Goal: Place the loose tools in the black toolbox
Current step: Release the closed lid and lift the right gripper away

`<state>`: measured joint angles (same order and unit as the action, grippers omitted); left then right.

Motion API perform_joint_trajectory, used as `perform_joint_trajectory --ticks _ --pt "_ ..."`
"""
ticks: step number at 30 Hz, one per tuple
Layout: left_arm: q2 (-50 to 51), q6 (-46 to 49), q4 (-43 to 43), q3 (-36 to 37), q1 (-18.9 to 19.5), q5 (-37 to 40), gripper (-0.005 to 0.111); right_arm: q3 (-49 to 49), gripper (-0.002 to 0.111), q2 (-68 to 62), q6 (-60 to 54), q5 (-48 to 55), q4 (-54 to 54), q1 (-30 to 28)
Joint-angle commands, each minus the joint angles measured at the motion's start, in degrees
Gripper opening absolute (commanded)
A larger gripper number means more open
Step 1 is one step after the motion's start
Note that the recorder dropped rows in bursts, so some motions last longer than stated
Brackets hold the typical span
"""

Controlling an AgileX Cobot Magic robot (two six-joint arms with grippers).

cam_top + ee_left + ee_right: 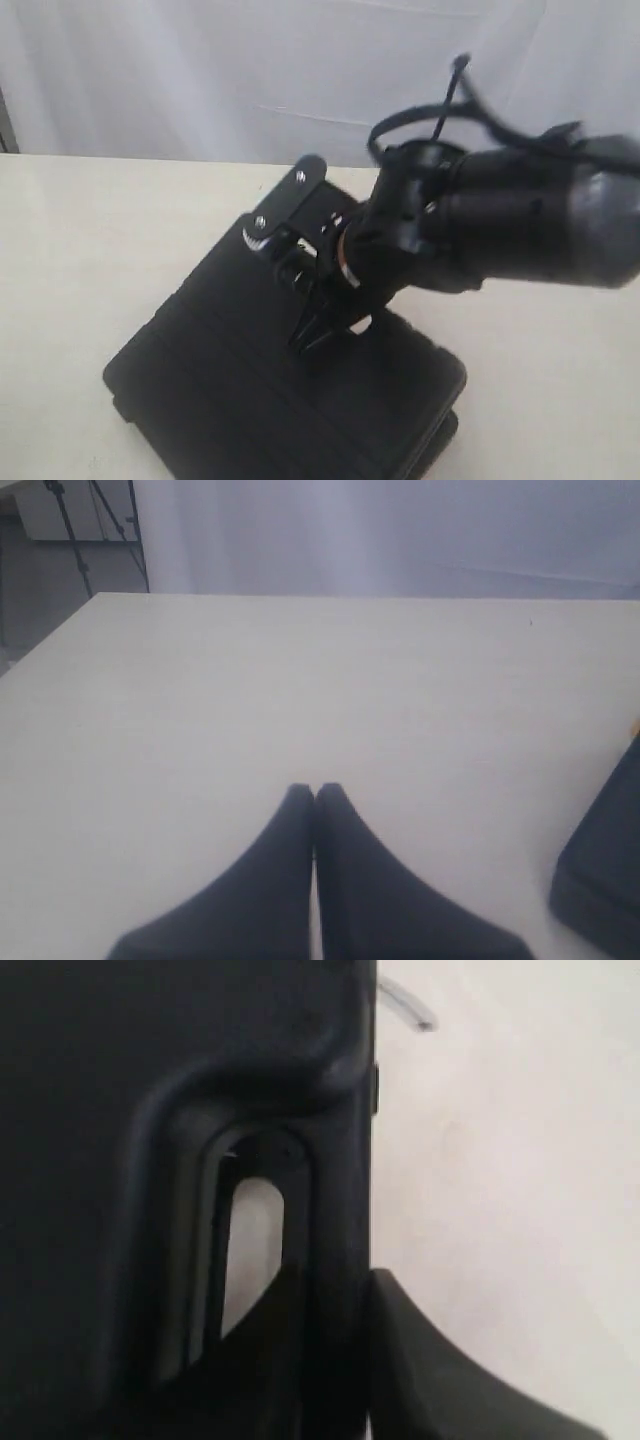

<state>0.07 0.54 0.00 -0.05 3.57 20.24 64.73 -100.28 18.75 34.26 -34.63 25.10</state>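
Your right gripper (322, 335) is clamped on the moulded carry handle (340, 1210) along the far edge of the closed black plastic toolbox (250, 400). Your left gripper (315, 792), fingers pressed together, hovers over the cream table (300, 680), with the toolbox to its right.

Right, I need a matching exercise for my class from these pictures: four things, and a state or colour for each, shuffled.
Things:
1. left gripper
2. right gripper
3. black toolbox
4. table

States:
A. pale cream
B. lid closed
C. straddling the toolbox handle
D. shut, holding nothing

Pairs: 1-D, 2-C, 3-B, 4-A.
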Motion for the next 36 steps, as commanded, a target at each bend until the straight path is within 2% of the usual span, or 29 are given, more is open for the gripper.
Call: perform_joint_trajectory --ticks 1,3,5,7,9,12,14,21,28,33,36 --pt "-0.1 -0.1 0.0 0.1 -0.3 -0.6 0.0 -0.8 0.004 -5.9 4.4 -2.8 -2.4 -0.3" --pt "-0.1 -0.1 0.0 0.1 -0.3 -0.6 0.0 -0.8 0.018 -6.1 4.5 -2.8 -3.4 -0.3" --pt "-0.1 -0.1 0.0 0.1 -0.3 -0.6 0.0 -0.4 0.041 -5.8 4.6 -1.7 -3.4 -0.3" --pt "-0.1 -0.1 0.0 0.1 -0.3 -0.6 0.0 1.4 0.068 -5.4 5.9 2.9 -4.6 -0.3" --pt "-0.1 -0.1 0.0 0.1 -0.3 -0.6 0.0 4.3 0.077 -5.0 8.6 9.7 -6.6 -0.3" --pt "-0.1 -0.1 0.0 0.1 -0.3 -0.6 0.0 8.5 0.067 -3.4 8.6 20.6 -9.6 -0.3" --pt "-0.1 -0.1 0.0 0.1 -0.3 -0.6 0.0 10.8 0.059 -1.2 6.9 24.0 -9.8 -0.3" --pt "-0.1 -0.1 0.0 0.1 -0.3 -0.6 0.0 12.7 0.037 10.1 5.2 24.8 -9.0 -0.3" --pt "-0.1 -0.1 0.0 0.1 -0.3 -0.6 0.0 12.2 0.0 24.4 4.2 26.5 -7.5 -0.3" --pt "-0.1 -0.1 0.0 0.1 -0.3 -0.6 0.0 7.7 -0.001 37.9 8.5 17.7 -6.3 -0.3" --pt "-0.1 -0.1 0.0 0.1 -0.3 -0.6 0.0 1.6 -0.001 47.7 11.8 10.5 -6.3 -0.3"
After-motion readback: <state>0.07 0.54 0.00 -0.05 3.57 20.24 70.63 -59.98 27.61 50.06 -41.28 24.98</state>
